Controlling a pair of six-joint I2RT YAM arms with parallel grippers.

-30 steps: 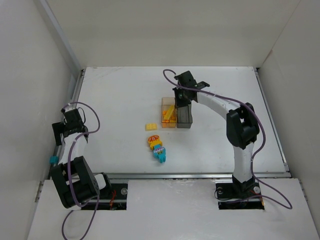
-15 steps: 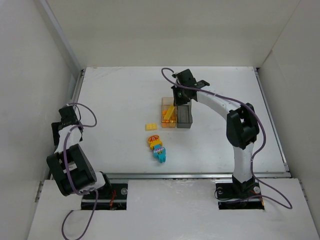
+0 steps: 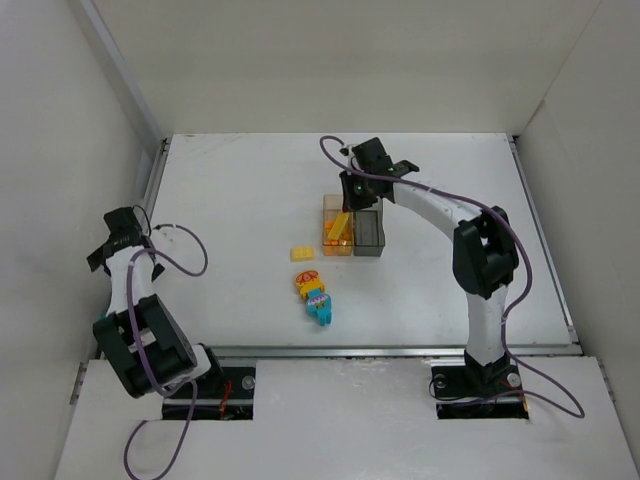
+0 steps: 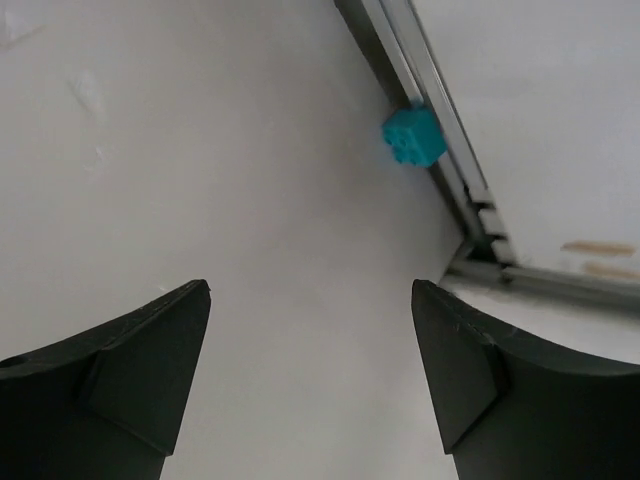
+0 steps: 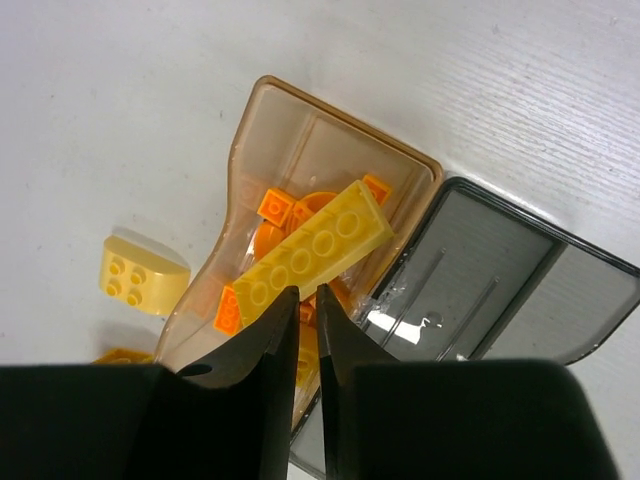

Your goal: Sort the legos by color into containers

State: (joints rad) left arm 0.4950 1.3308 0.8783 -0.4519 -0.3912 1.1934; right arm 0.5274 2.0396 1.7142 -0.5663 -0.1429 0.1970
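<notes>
Drop-off step, it seems: the right gripper [image 5: 305, 293] is held over the amber box [image 5: 330, 135], jaws barely parted, nothing gripped. A long yellow brick [image 5: 315, 248] is lodged tilted inside, over orange bits. The left gripper [image 4: 310, 285] is spread wide and empty, near a teal brick [image 4: 413, 137] at the rail. Next, the loose cluster [image 3: 315, 295] on the counter [image 3: 230, 200] must be picked; the grey box [image 5: 480, 270] is presumably meant for teal.

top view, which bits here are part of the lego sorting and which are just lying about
Part of the job: amber box, grey box, long yellow brick inside the amber box, loose yellow brick, mixed lego cluster, stray teal piece.
Just there: purple cables, table-edge rail.
</notes>
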